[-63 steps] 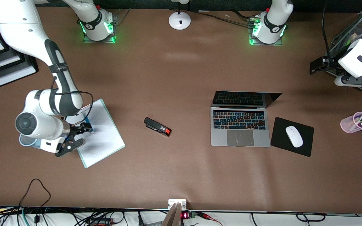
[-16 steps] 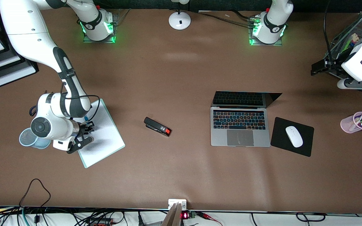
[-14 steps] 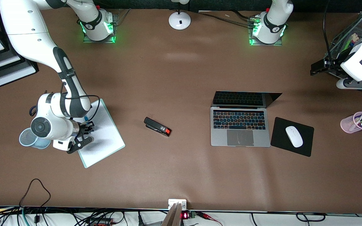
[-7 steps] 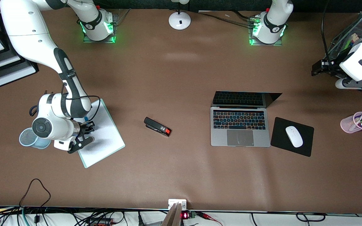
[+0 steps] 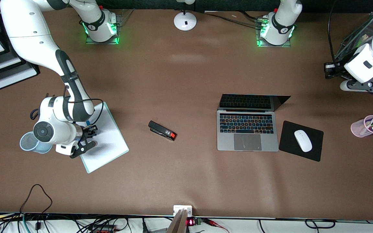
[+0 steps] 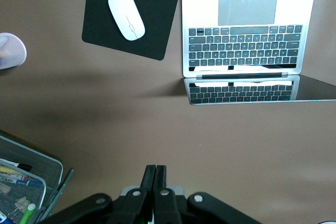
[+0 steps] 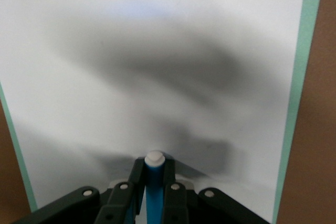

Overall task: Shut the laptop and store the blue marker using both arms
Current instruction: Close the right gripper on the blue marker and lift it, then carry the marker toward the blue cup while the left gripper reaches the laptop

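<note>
The laptop (image 5: 247,131) lies open on the table with its keys lit and its dark screen (image 5: 253,102) upright; it also shows in the left wrist view (image 6: 247,35). My right gripper (image 5: 90,131) is shut on the blue marker (image 7: 154,187), which still lies flat on a white pad (image 5: 104,137). My left gripper (image 5: 326,68) is shut and empty, up in the air at the left arm's end of the table; its fingers (image 6: 150,174) are pressed together.
A black stapler (image 5: 162,130) lies between the pad and the laptop. A white mouse (image 5: 303,140) sits on a black mouse pad (image 5: 314,155) beside the laptop. A blue mesh cup (image 5: 28,142) stands by the right gripper. A pink pen cup (image 5: 366,127) and a wire organiser (image 6: 26,182) are at the left arm's end.
The right gripper has shifted a little toward the table's middle, come down and closed on the marker, and now holds still. The left arm's wrist has turned and shifted slightly. The laptop has not moved.
</note>
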